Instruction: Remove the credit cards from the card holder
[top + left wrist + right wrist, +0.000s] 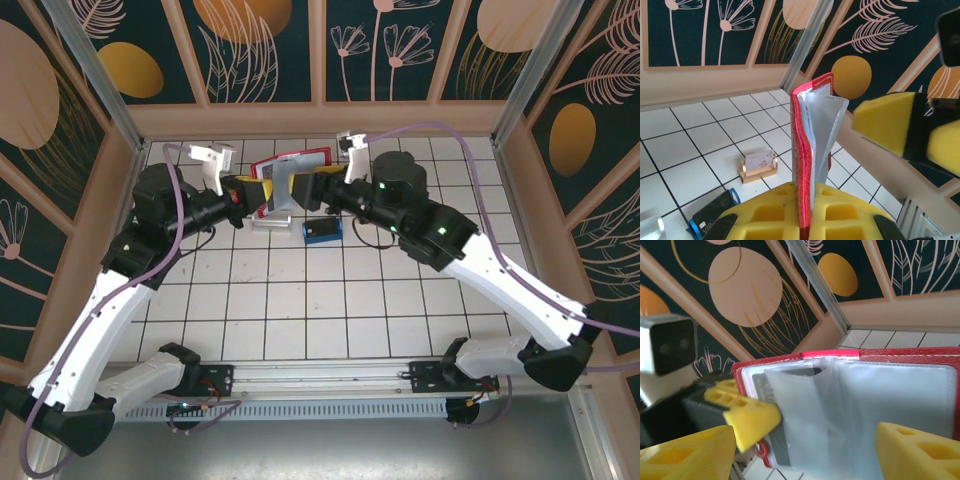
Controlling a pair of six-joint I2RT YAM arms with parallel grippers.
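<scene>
I hold the red folding card holder [802,150] upright, clamped in my closed left claw [805,212], off the white tiled table [300,310]. My right claw [800,452] is wide open and empty. Extraction pending: next, pinch the grey credit card [779,440] in its clear pocket

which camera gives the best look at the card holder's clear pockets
Right wrist: the open card holder faces it, clear pockets spread, a grey card in one. Left wrist sees it edge-on, upright in the left gripper. Top external shows it small and partly covered.
</scene>
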